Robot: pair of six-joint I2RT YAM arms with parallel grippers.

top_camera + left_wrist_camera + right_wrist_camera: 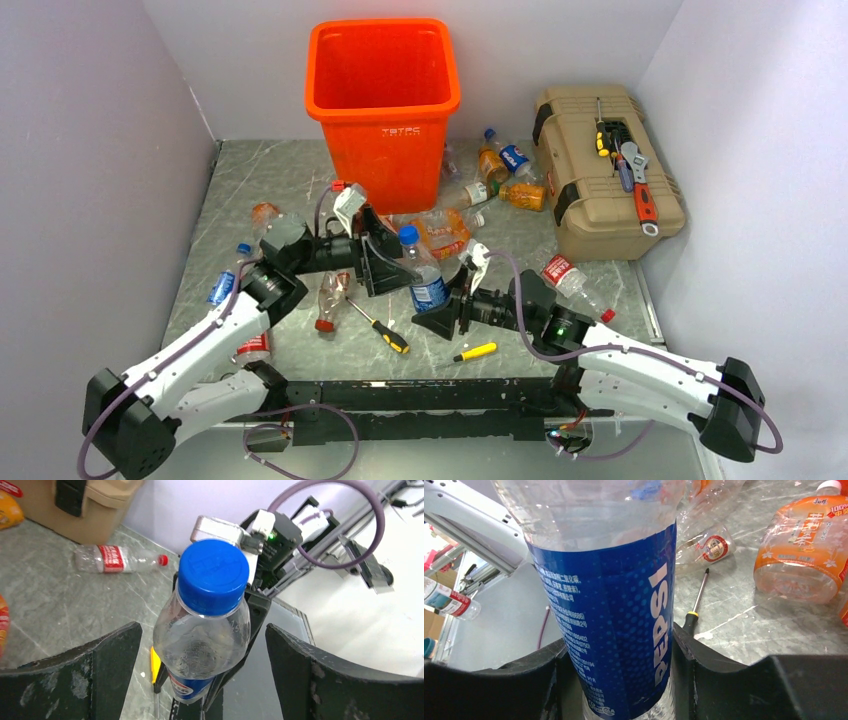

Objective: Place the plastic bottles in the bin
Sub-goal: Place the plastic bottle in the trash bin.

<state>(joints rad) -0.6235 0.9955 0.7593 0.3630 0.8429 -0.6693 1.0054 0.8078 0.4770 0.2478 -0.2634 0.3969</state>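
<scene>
While the right gripper (619,680) pinches the upright Pepsi bottle (427,275) at its blue label, the left gripper (202,655) stands spread wide either side of its neck, clear of it. Behind, the orange bin (385,150) stands upright, other bottles (520,195) scattered round its foot.

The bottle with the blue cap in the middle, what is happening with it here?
The right gripper is closed on the lower, labelled part of the upright Pepsi bottle, in front of the orange bin. The left gripper is open, with one finger on each side of the bottle's clear shoulder, not touching it. It looks like a hand-over between the arms, though I cannot tell in which direction. Many other bottles lie on the table around the bin.
</scene>
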